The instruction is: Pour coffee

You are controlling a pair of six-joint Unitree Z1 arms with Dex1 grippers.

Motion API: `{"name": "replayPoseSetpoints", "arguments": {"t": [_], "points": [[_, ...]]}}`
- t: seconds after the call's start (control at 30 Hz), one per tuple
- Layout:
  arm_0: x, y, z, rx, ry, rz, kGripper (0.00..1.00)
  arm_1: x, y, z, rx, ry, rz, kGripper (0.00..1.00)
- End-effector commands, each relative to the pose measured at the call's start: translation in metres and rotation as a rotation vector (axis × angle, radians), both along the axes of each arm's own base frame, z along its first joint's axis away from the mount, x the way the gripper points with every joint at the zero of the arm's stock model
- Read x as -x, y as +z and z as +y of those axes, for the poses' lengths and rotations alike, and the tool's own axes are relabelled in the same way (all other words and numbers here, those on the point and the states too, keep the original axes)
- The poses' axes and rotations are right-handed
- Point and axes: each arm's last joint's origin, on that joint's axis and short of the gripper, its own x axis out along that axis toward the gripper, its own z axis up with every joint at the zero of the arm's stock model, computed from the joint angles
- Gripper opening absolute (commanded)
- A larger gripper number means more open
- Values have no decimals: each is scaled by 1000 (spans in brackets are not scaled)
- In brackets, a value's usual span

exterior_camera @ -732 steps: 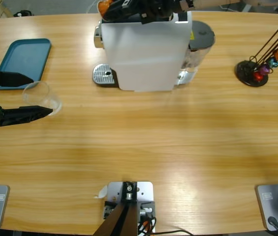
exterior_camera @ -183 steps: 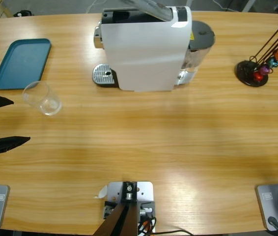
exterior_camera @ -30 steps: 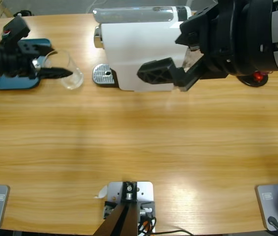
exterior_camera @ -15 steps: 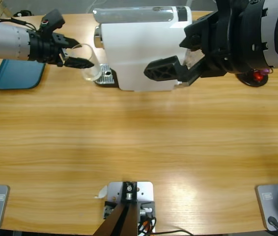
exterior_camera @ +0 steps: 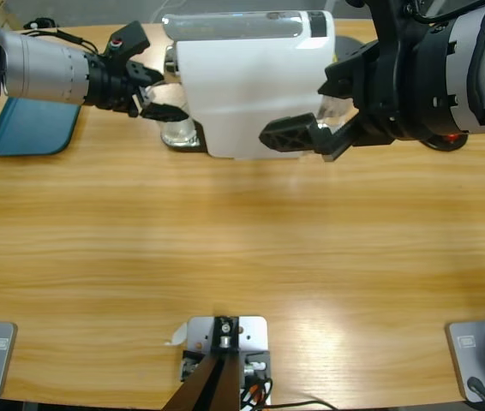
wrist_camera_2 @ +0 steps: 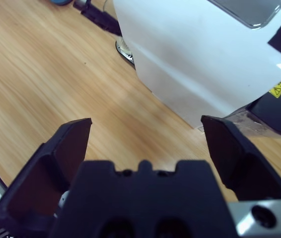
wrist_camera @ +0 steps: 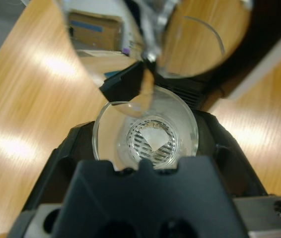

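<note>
A clear empty glass (exterior_camera: 176,132) stands on the drip tray (wrist_camera_2: 124,52) of the white coffee machine (exterior_camera: 251,86). My left gripper (exterior_camera: 158,103) reaches in from the upper left and is shut on the glass. In the left wrist view the glass (wrist_camera: 145,131) sits between the jaws, with the chrome spout (wrist_camera: 150,47) above it. No coffee shows. My right gripper (exterior_camera: 318,107) hangs open in front of the machine's right side with nothing in it. Its wrist view, where the gripper (wrist_camera_2: 150,136) is over bare table, shows the machine (wrist_camera_2: 195,54).
A teal tray (exterior_camera: 32,128) lies at the far left. A black capsule stand (exterior_camera: 448,139) shows partly behind the right arm. The machine's dark water tank (wrist_camera_2: 277,111) is at its right end. Open table stretches toward the front edge.
The left gripper has carried the glass rightward from beside the teal tray onto the drip tray under the spout. The right arm has shifted slightly right and down, jaws still open.
</note>
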Motion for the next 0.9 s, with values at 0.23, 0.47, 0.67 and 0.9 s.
{"name": "replayPoseSetpoints", "arguments": {"t": [0.23,0.47,0.67,0.9], "points": [[-9,-25,-2,-26,13,58,0,-4,-15,0,22,-4,33,1000],[-6,-19,0,19,66,102,32,-5,-16,1,21,-3,34,1000],[2,-16,3,16,80,101,313,-5,-15,2,13,3,36,1000],[5,-12,4,21,70,92,987,-5,-13,2,8,3,33,1000]]}}
